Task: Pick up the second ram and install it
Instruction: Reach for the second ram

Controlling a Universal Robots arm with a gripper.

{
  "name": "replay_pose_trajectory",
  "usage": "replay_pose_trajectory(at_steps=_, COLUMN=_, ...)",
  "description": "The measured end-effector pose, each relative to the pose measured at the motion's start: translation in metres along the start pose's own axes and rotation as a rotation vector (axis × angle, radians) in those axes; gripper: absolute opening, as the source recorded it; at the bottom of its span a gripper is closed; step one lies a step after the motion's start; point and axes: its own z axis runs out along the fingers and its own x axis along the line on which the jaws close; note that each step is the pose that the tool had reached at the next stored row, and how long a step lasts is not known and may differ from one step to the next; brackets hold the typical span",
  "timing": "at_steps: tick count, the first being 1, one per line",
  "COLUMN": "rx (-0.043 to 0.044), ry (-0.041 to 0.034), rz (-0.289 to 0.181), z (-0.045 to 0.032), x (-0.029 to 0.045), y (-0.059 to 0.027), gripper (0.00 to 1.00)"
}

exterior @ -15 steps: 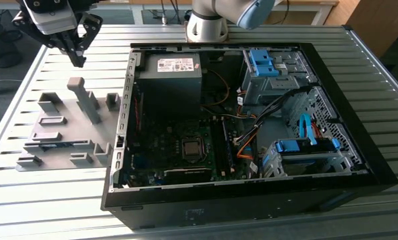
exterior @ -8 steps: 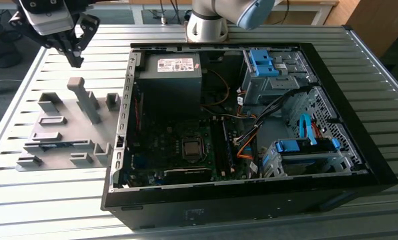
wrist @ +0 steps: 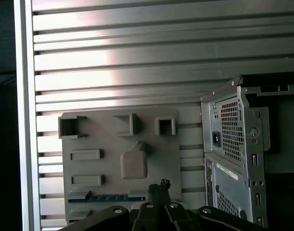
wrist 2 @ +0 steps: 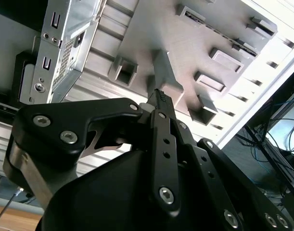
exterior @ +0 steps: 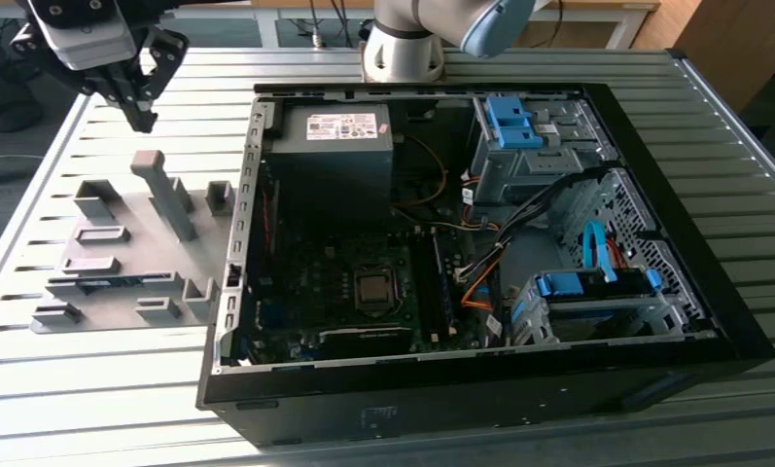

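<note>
our gripper (exterior: 142, 125) hangs above the fixture (wrist: 108, 166), fingers together. lowered so, we'd jab the second ram (wrist: 113, 197), not grip it.

I see a ribbed metal table (exterior: 88, 399) catching bright light. Beyond it stands wooden furniture (exterior: 718, 39), cables (exterior: 320, 19) hanging.

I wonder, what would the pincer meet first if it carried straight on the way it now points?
Probably the tall upright post on the grey fixture plate, right ahead of the pincer, though depth is unclear.
</note>
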Motion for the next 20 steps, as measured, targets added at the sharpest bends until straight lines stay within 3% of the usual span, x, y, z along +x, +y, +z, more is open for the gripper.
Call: replay_pose_trajectory(at_steps=20, rx=0.0006, ry=0.0078, rz=0.0, z=0.0026, x=0.012, y=-0.001, gripper=0.11)
